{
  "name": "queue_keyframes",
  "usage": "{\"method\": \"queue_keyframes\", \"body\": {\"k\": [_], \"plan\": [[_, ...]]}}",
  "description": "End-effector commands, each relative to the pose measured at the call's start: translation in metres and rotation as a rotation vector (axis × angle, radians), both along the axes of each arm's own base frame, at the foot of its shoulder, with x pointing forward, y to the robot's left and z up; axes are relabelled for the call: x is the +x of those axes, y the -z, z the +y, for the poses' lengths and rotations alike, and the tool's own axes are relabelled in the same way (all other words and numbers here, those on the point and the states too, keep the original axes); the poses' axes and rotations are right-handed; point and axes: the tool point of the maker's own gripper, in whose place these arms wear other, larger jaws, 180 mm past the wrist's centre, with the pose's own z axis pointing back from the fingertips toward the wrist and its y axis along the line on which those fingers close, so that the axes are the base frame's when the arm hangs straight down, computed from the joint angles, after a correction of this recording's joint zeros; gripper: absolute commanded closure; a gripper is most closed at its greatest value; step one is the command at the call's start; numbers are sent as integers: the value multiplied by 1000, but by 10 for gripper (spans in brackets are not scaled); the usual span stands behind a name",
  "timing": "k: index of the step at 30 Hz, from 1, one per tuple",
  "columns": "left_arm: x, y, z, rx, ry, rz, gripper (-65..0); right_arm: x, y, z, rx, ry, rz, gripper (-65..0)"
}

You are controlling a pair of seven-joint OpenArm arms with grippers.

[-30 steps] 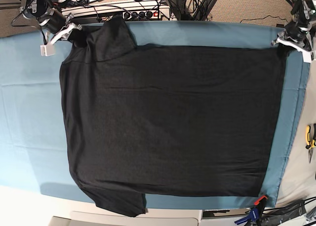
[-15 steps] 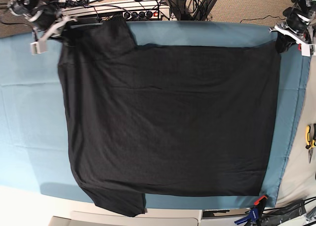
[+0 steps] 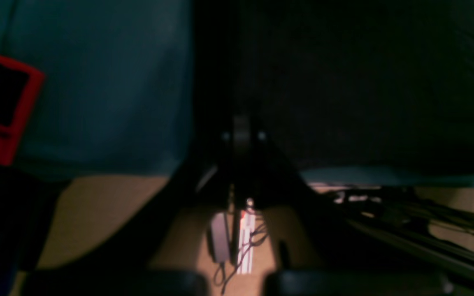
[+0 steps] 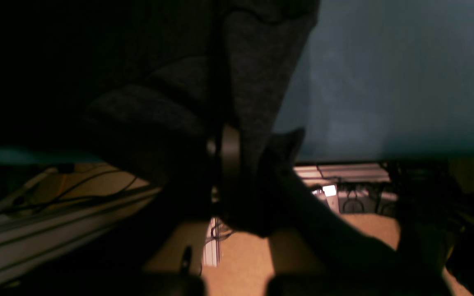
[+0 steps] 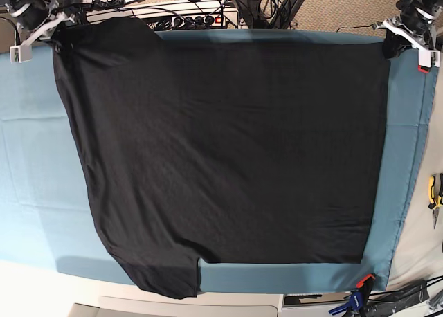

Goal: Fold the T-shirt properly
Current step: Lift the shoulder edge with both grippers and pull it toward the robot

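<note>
The right gripper has pulled outward, stretching the T-shirt flat over the table. Left gripper and right gripper each clamp a corner; keeping tension even avoids wrinkles.

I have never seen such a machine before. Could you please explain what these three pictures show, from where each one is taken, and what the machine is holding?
This is a robot with two arms, each ending in a gripper. The base picture looks down from above on a table under a teal table cloth. A large black T-shirt lies on it, plain side up. The other two pictures come from small cameras at the wrists, so they are dark and blurred. The right gripper is shut on the T-shirt's far corner beside a sleeve; the left gripper is shut on the far corner at the hem. A red clamp and yellow-handled pliers sit at the edges.
</note>
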Motion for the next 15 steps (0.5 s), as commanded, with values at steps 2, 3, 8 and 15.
{"method": "queue_keyframes", "body": {"k": [2, 3, 8, 15], "plan": [[-1, -7, 3, 14, 19, -8, 0, -2, -5, -2, -18, -13, 4, 0], [-3, -6, 3, 14, 19, -2, 0, -4, -4, -2, -16, -13, 14, 0], [-19, -2, 1, 0, 18, 39, 0, -14, 1, -2, -17, -19, 64, 0], [-30, 0, -2, -16, 27, 66, 0, -33, 9, -1, -15, -22, 140, 0]]}}
